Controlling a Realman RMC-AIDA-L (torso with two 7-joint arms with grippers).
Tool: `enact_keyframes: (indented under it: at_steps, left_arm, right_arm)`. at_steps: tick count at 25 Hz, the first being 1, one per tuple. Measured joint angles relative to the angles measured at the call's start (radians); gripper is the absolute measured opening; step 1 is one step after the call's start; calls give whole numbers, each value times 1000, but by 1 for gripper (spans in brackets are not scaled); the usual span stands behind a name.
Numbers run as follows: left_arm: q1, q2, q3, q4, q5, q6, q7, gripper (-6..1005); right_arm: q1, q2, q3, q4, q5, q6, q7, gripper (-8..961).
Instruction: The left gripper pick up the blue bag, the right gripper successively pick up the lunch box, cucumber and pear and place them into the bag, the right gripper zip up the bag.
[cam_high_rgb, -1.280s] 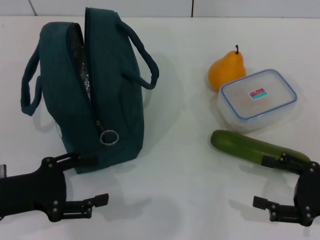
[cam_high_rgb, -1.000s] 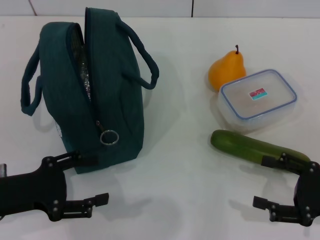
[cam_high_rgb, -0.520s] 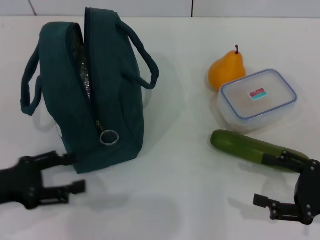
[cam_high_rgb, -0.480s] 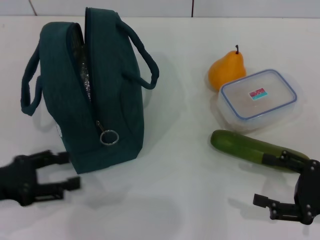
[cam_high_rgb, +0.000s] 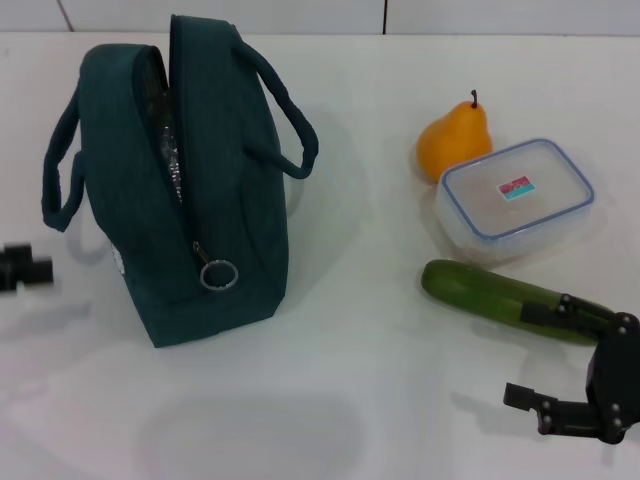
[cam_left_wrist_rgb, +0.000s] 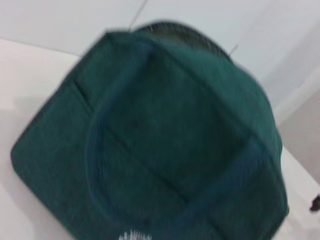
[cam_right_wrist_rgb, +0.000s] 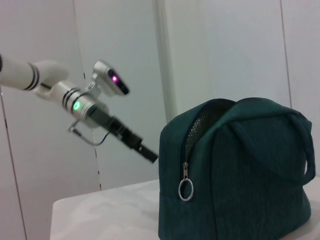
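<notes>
A: Where is the blue bag (cam_high_rgb: 190, 180)?
B: Upright on the tabletop (cam_high_rgb: 360, 330), mouth unzipped. Left tool (cam_high_rgb: 25, 268) is just off its left side; its spread I cannot tell.
A: The right tool (cam_high_rgb: 565, 365)?
B: Spread wide, empty, beside the cucumber (cam_high_rgb: 500, 295), well right of the bag across bare tabletop.

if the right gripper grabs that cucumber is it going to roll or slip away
Probably a bit of both. The cucumber is a smooth, glossy cylinder lying flat on the table, so a nudge from the side would likely roll it. Its skin looks slick, so thin fingers may slide. It looks stiff, so a hold near the middle by the right gripper should lift it level.
</notes>
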Motion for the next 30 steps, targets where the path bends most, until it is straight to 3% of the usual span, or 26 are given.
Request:
enact_keyframes:
  at_steps: [4,11,14,17,30]
  left_arm:
    - [-79,32,-10,36,5,4,-236,863]
    - [-204,45,-11,112,58,-39,-550,861]
    - [-246,38,-5,198,127,-57,-638,860]
    - [-296,15,3,278,239,-68,-703,859]
    - [-394,-27,123,301,314,-68,-795,859]
  right_arm:
    - [3,0,-1,2,0,0,0,854]
    - [13,1,-3,6,0,-3,0,851]
    - [14,1,-1,6,0,-4,0,849]
    - [15,2,-1,6,0,-1,0,848]
    - [15,2,1,8,0,16,0,841]
